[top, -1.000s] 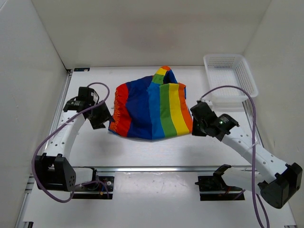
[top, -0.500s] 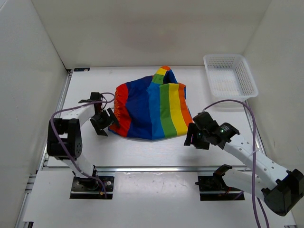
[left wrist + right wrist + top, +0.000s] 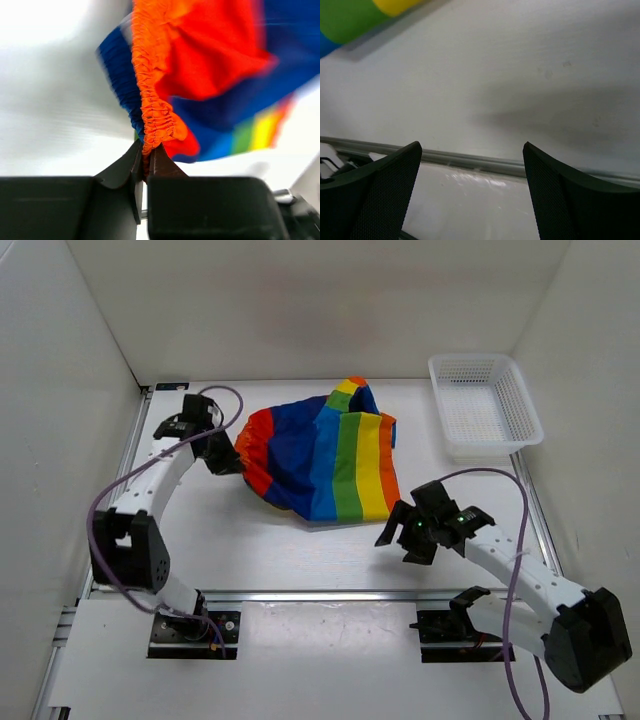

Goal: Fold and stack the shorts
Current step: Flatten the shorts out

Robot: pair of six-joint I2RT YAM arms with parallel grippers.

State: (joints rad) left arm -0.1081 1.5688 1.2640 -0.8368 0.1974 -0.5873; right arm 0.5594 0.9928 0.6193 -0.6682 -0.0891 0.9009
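1. The table carries the shorts in its middle. They lie as a loose heap, not yet folded. The stripes run roughly from the far side to the near side, and the heap stretches from left to right.
2. The shorts lie between the two arms. Their left end touches the left gripper. Their near right corner is just beside the right gripper, but apart from it.
3. The left gripper has its fingers closed tight on the orange waistband, which rises gathered from between them.
4. The right gripper has its fingers spread wide with nothing between them, only bare table below. The shorts lie to its far left, and its wrist view shows only a blue, green and yellow edge in the top left corner.
5. The coming move probably turns on this gap. The right arm is nearer to the free right corner and would have to reach far-left to take it.
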